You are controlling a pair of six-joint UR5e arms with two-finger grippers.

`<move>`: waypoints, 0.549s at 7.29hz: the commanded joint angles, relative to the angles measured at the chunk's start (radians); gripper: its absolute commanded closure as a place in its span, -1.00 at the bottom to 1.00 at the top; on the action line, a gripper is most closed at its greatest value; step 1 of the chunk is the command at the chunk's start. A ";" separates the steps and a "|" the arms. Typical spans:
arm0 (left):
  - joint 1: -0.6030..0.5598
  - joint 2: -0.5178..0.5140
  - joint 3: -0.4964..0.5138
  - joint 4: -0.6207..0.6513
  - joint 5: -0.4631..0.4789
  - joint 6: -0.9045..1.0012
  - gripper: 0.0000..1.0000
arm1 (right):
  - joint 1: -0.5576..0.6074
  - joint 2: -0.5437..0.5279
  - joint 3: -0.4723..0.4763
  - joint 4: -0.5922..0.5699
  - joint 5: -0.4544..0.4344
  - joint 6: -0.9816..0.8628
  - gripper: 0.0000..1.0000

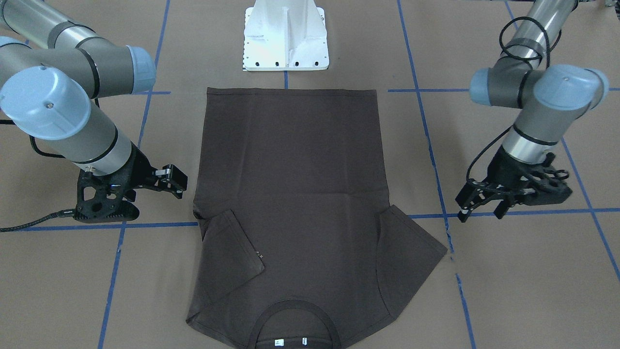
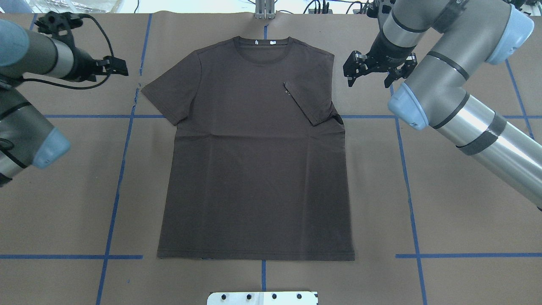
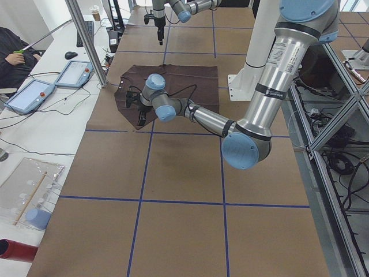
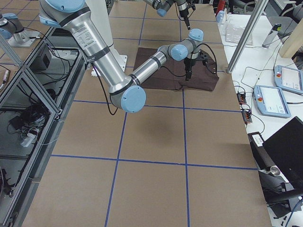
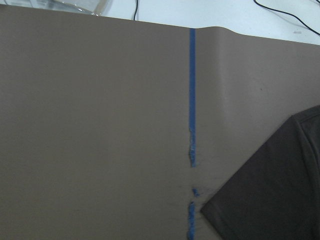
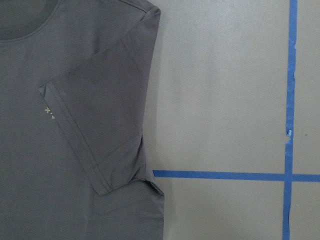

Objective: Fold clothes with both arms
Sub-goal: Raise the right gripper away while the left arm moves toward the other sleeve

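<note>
The dark brown T-shirt (image 2: 254, 169) lies flat on the brown paper, face up, with its collar (image 2: 263, 55) and white neck tags (image 1: 290, 341) on the side far from the robot. The sleeve on the robot's right (image 2: 309, 101) is folded in over the chest beside the small pale lettering (image 6: 48, 112). The other sleeve (image 2: 169, 93) lies spread out. My left gripper (image 2: 120, 67) is open and empty, above the paper a little beyond that spread sleeve. My right gripper (image 2: 368, 78) is open and empty, just off the shirt's shoulder on the robot's right.
The white pedestal base (image 1: 286, 36) stands just past the shirt's hem. Blue tape lines (image 2: 123, 169) cross the paper. In the exterior left view, a metal pole (image 3: 86, 40) and a desk with tablets (image 3: 29, 95) stand at the table's far edge.
</note>
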 commanded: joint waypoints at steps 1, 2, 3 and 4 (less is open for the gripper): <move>0.084 -0.090 0.193 -0.126 0.154 -0.110 -1.00 | 0.001 -0.030 0.024 -0.004 0.021 -0.031 -1.00; 0.084 -0.101 0.218 -0.125 0.170 -0.104 -1.00 | 0.000 -0.029 0.021 -0.004 0.020 -0.031 -1.00; 0.084 -0.102 0.220 -0.125 0.196 -0.086 -0.98 | -0.002 -0.029 0.021 -0.002 0.020 -0.030 -1.00; 0.085 -0.105 0.237 -0.125 0.216 -0.074 -0.98 | -0.005 -0.029 0.018 -0.001 0.018 -0.030 -1.00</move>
